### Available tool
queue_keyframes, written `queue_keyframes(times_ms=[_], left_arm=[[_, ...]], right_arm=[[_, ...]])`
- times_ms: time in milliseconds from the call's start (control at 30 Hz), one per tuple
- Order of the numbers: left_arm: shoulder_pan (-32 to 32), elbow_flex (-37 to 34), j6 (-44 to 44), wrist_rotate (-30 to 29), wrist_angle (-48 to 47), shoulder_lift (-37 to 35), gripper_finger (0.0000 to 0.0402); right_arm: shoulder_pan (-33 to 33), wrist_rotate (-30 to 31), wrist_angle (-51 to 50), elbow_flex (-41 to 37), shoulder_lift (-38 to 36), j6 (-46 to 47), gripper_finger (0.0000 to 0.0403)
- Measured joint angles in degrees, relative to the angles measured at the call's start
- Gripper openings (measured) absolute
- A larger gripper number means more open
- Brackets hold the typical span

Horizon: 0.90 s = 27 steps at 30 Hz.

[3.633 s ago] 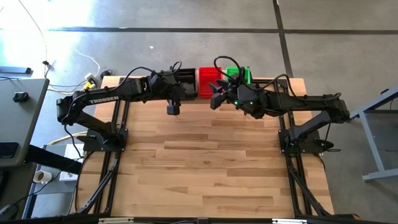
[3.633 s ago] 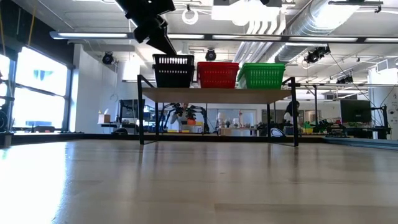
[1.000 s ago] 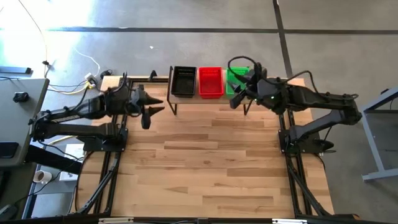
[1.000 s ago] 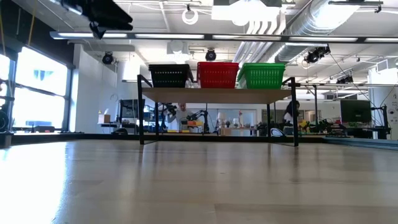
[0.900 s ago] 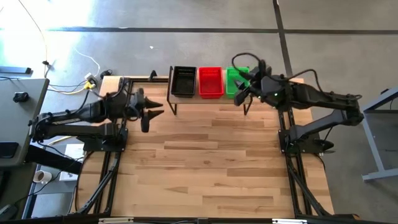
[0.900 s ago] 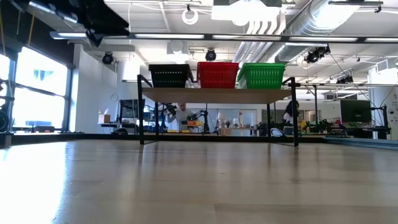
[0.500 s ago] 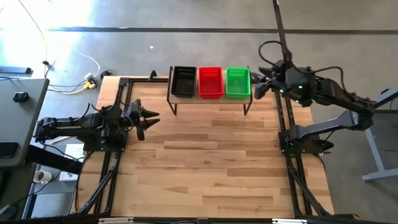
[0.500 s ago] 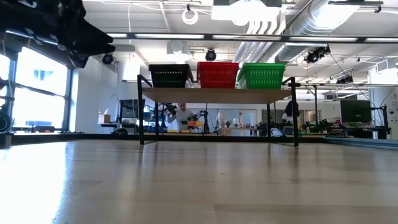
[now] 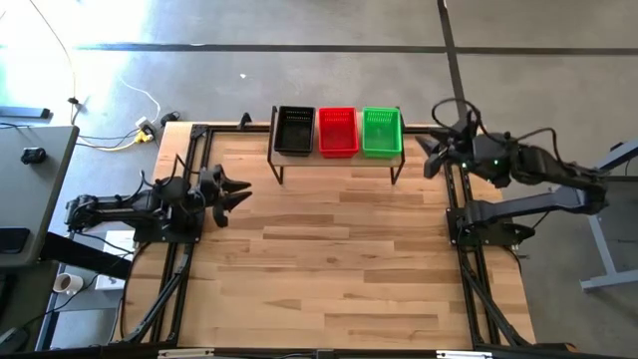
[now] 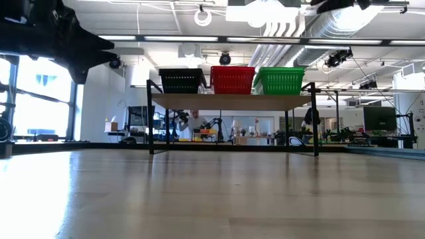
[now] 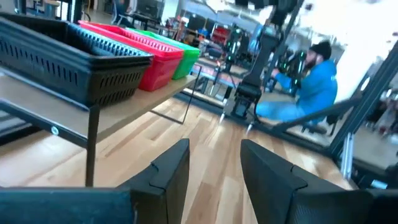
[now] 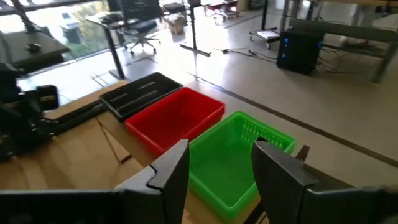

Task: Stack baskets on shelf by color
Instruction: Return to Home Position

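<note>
Three baskets stand side by side on the shelf (image 9: 337, 158) at the table's far edge: black (image 9: 294, 130), red (image 9: 337, 131) and green (image 9: 382, 131). The low view shows black (image 10: 183, 80), red (image 10: 232, 79) and green (image 10: 280, 80) resting by their bottoms on the light plank top (image 10: 229, 100). My left gripper (image 9: 234, 190) hangs open near the table's left edge, well apart from the shelf, facing it (image 11: 214, 168). My right gripper (image 9: 431, 160) is open beside the shelf's right end, above and to the right of the green basket (image 12: 239, 158).
The wooden tabletop (image 9: 329, 269) stretches from the shelf to the near edge. Black frame rails run along both table sides (image 9: 184, 249). A person in blue (image 11: 311, 87) sits beyond the table's right side. The shelf's thin black legs (image 10: 151, 126) stand on the tabletop.
Both arms have drawn back from the shelf. The left gripper moved toward the table's left and near edges and sank lower. The right gripper moved from over the green basket toward the table's right edge. The black basket now sits lower; the red and green baskets stayed where they were.
</note>
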Motion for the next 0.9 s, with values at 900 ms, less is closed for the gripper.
queue_keyframes(times_ms=[900], left_arm=[[0.2,-5.7,1.1,-1.8,6.2,0.1,0.0133]], right_arm=[[1.1,-27.3,21.1,-43.1,-43.2,-1.6,0.0158]])
